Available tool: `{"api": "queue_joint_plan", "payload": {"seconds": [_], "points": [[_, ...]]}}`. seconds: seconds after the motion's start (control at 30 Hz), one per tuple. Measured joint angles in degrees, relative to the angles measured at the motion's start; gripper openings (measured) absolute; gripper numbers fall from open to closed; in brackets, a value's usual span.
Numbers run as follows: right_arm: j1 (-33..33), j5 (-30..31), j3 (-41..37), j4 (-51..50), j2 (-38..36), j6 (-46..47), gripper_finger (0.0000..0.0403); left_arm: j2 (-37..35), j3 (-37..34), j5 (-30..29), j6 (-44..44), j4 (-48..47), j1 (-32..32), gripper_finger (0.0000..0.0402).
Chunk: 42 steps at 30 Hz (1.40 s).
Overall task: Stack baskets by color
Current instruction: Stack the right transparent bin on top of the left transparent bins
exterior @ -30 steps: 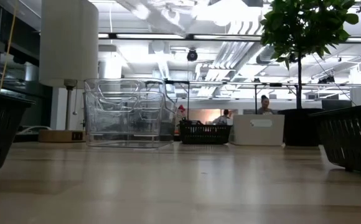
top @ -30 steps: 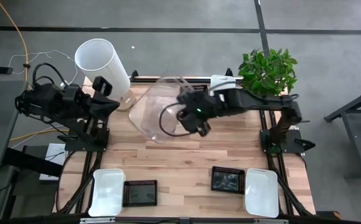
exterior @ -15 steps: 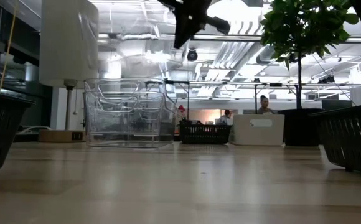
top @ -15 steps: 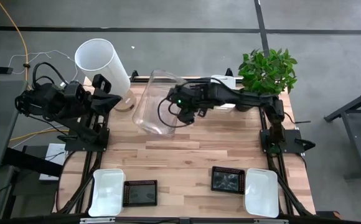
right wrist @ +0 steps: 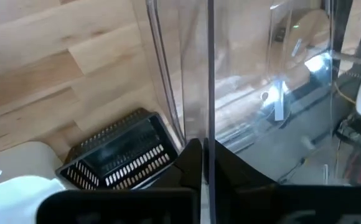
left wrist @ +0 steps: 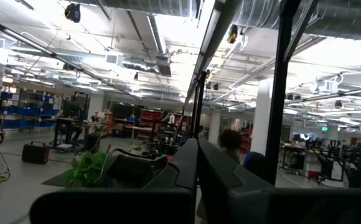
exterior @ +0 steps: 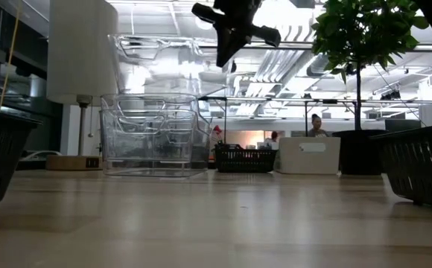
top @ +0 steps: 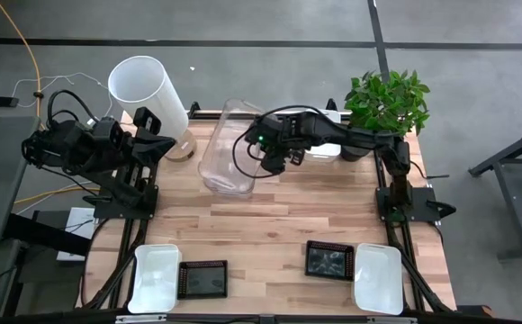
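A clear basket [exterior: 153, 134] stands on the table toward the far left. A second clear basket [top: 228, 148] hangs just above it, also seen in the low view [exterior: 164, 63], with my right gripper [top: 264, 155] shut on its right-hand wall. Whether the two baskets touch, I cannot tell. My left gripper [top: 165, 142] waits shut at the table's far left, raised and pointing out over the table; its wrist view shows only its fingers [left wrist: 218, 174] and the room. My right gripper pinches the hanging clear basket's thin side wall [right wrist: 209, 118] between its two fingers, at the upper edge of the side toward the table's right. The fingers come slanting down from the right. The basket hangs about level, mouth up, clear of the table.
Along the near edge lie a white basket [top: 156, 277], a black basket [top: 202, 279], another black one [top: 329, 259] and another white one [top: 377, 277]. At the far edge stand a tall white cylinder [top: 148, 90], a potted plant [top: 387, 103], a black basket [right wrist: 118, 155] and a white basket [exterior: 309, 155].
My right gripper has moved toward the table's far side and down, rolling its wrist. The clear basket it holds has turned from tipped to about level and has come down over the clear basket on the table. My left arm has kept still.
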Motion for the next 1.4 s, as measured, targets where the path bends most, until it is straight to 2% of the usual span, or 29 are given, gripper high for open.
{"api": "queue_joint_plan", "payload": {"seconds": [0.23, 0.53, 0.87, 1.17, 1.4], "points": [[0.05, -0.34, -0.60, -0.74, 1.48, 0.06, 0.0000, 0.00, -0.02, 0.00, 0.00, 0.00, -0.02, 0.0000], [1.80, 1.45, -8.45, 2.16, 1.70, -1.32, 0.0000, 0.02, -0.02, 0.14, 0.00, 0.00, 0.00, 0.0000], [4.71, 4.46, -6.77, 5.71, 1.73, -4.95, 0.0000, 0.02, -0.02, 0.13, 0.50, -0.02, -0.02, 0.0000], [5.36, 0.44, -6.89, 5.82, 1.68, -4.01, 0.0000, 0.02, -0.02, 0.02, 0.49, -0.02, -0.02, 0.0000], [4.71, -5.04, -7.45, 5.26, 1.73, 0.21, 0.0000, 0.00, -0.02, 0.02, 0.50, -0.02, 0.00, 0.0000]]}}
